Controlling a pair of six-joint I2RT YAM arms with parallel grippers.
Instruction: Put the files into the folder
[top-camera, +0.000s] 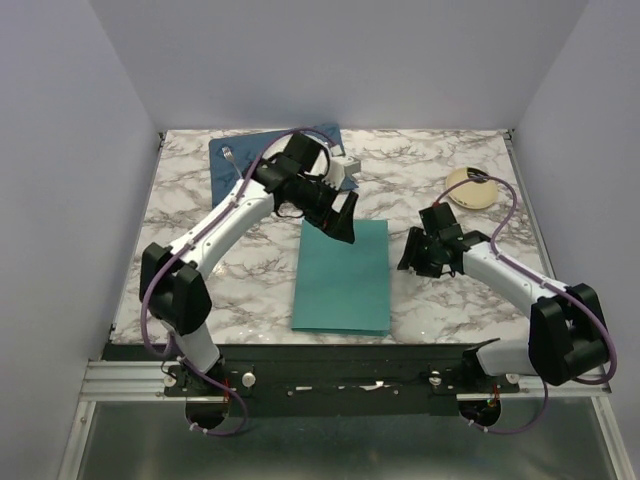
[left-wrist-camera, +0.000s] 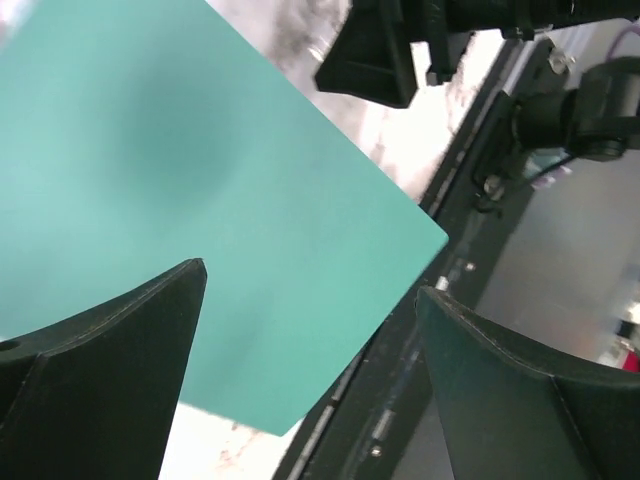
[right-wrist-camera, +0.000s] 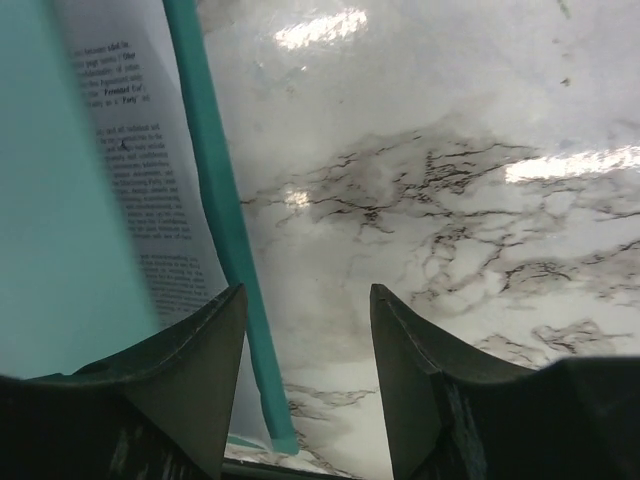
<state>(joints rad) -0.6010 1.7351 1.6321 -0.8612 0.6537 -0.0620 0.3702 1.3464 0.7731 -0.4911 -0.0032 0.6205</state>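
The teal-green folder (top-camera: 345, 280) lies flat on the marble table, centre front. My left gripper (top-camera: 342, 226) hovers over the middle of its far edge, open and empty; in the left wrist view the folder (left-wrist-camera: 200, 170) fills the space below the open left gripper (left-wrist-camera: 312, 278). My right gripper (top-camera: 413, 252) is open and empty just right of the folder's right edge. In the right wrist view the right gripper (right-wrist-camera: 308, 288) is over bare marble. Its left finger is beside the folder's edge (right-wrist-camera: 215, 200), where the files (right-wrist-camera: 140, 170), white sheets with black text, show between the teal covers.
A dark blue placemat (top-camera: 262, 150) with a metal fork (top-camera: 229, 153) lies at the back left. A white object (top-camera: 347, 172) sits beside it. A round cream dish (top-camera: 470, 187) sits at the back right. The black front rail (left-wrist-camera: 480, 200) runs along the table's near edge.
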